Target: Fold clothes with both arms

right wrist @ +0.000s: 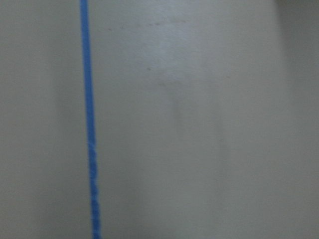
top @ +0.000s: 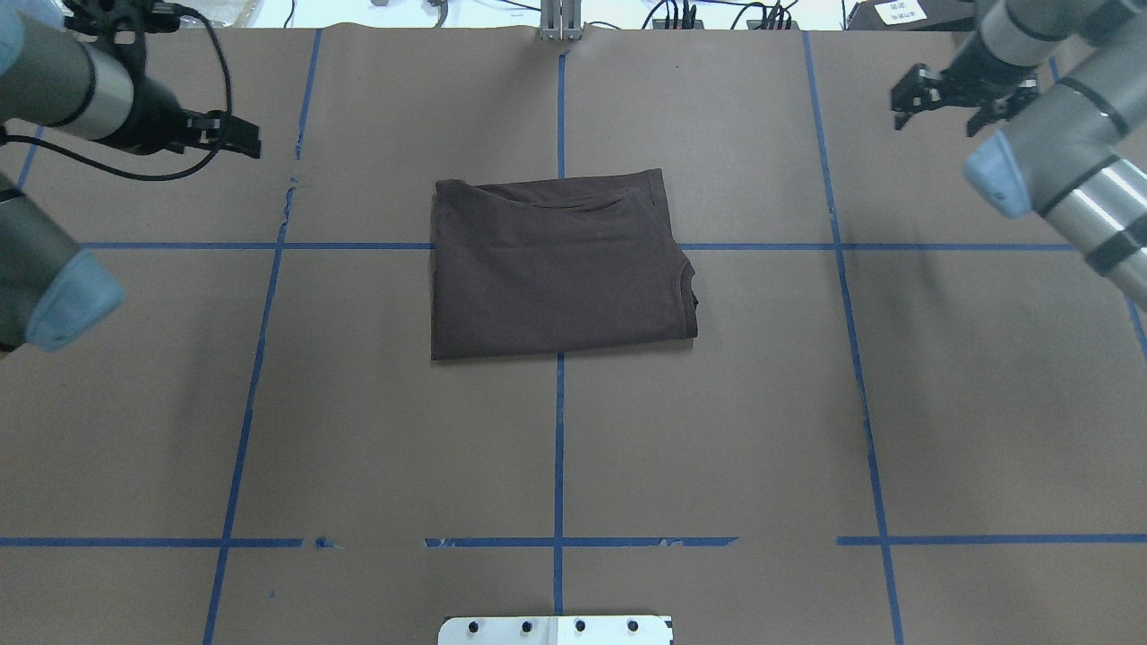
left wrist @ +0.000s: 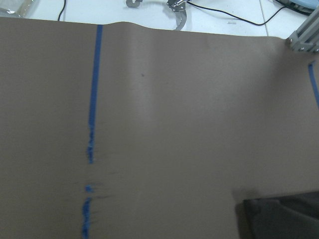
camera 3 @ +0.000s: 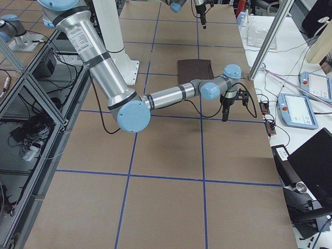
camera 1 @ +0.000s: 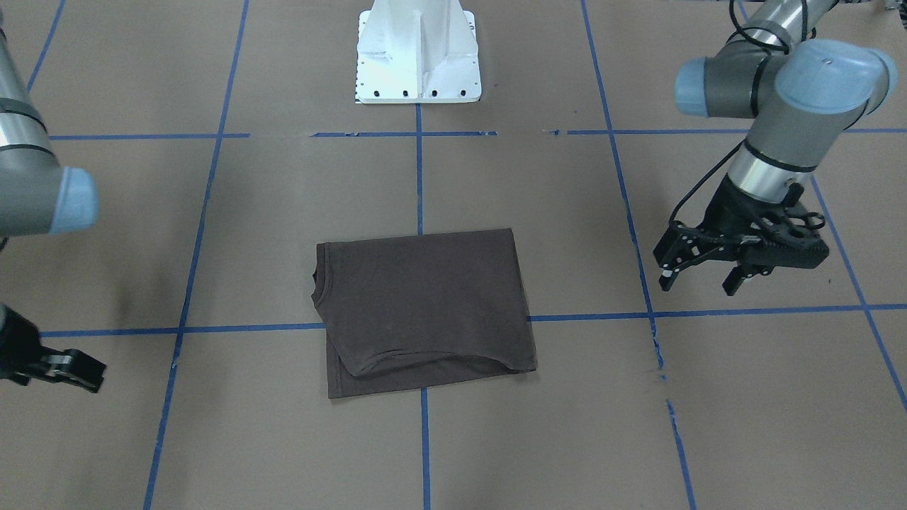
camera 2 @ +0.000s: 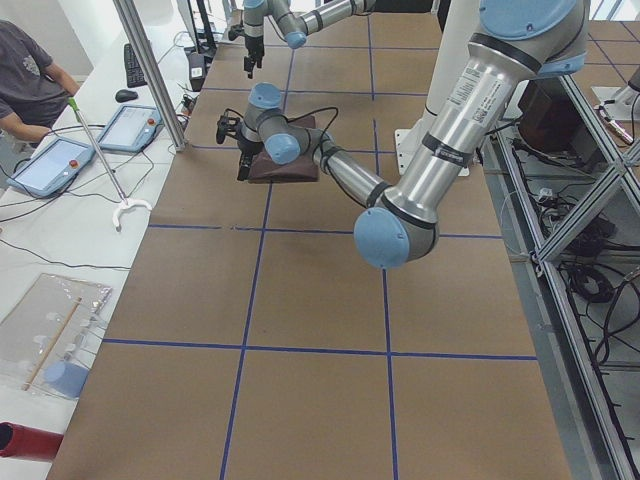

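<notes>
Left gripper (camera 1: 700, 282): jaws apart, empty, above the table (camera 1: 212, 439), well off to one side of the shirt. Right gripper (top: 936, 107): also apart, empty, on the opposite side. T-shirt (camera 1: 425, 304) lies mid-table, folded into a rectangle. Judgement: folding looks nearly done; another fold needs both grippers pinching 2 corners of 1 edge.

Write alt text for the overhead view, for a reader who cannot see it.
A dark folded T-shirt lies flat near the centre of a brown table gridded with blue tape. The left pincer and the right pincer hang clear of it at the far corners, holding nothing.
</notes>
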Tool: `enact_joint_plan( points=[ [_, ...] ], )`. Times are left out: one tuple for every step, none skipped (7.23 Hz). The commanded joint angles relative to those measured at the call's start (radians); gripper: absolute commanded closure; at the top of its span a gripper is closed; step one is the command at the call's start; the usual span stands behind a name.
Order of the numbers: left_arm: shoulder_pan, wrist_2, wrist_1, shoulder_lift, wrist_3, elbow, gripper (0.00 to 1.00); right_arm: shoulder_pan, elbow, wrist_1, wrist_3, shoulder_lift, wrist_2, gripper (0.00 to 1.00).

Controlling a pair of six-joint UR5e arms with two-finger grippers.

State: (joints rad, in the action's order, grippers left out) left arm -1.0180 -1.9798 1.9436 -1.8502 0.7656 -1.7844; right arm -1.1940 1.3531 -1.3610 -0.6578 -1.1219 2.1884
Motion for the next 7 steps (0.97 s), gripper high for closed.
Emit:
enact_joint_plan(
  points=[
    [-0.193, -0.136, -0.003, 0.232, -0.397, -0.098, 0.0, -0.174, 0.084, -0.007, 0.345, -0.239, 0.115, 0.0],
    [-0.289, -0.183, -0.011, 0.308, -0.613, -0.093, 0.0, -0.24, 0.083, -0.01, 0.486, -0.299, 0.151, 0.0],
    [-0.357, -0.183, -0.037, 0.339, -0.77, -0.087, 0.0, -0.307, 0.092, -0.015, 0.568, -0.359, 0.174, 0.0],
    [-0.422, -0.188, -0.111, 0.347, -0.817, -0.081, 0.0, -0.334, 0.118, -0.009, 0.581, -0.422, 0.185, 0.0],
    [-0.451, -0.189, -0.12, 0.354, -0.804, -0.072, 0.0, -0.369, 0.145, -0.019, 0.563, -0.429, 0.188, 0.0],
    [-0.458, -0.188, -0.114, 0.358, -0.754, -0.032, 0.0, -0.409, 0.188, -0.105, 0.528, -0.424, 0.232, 0.0],
    [-0.458, -0.185, -0.101, 0.358, -0.735, -0.011, 0.0, -0.417, 0.258, -0.104, 0.514, -0.461, 0.219, 0.0]
  ],
)
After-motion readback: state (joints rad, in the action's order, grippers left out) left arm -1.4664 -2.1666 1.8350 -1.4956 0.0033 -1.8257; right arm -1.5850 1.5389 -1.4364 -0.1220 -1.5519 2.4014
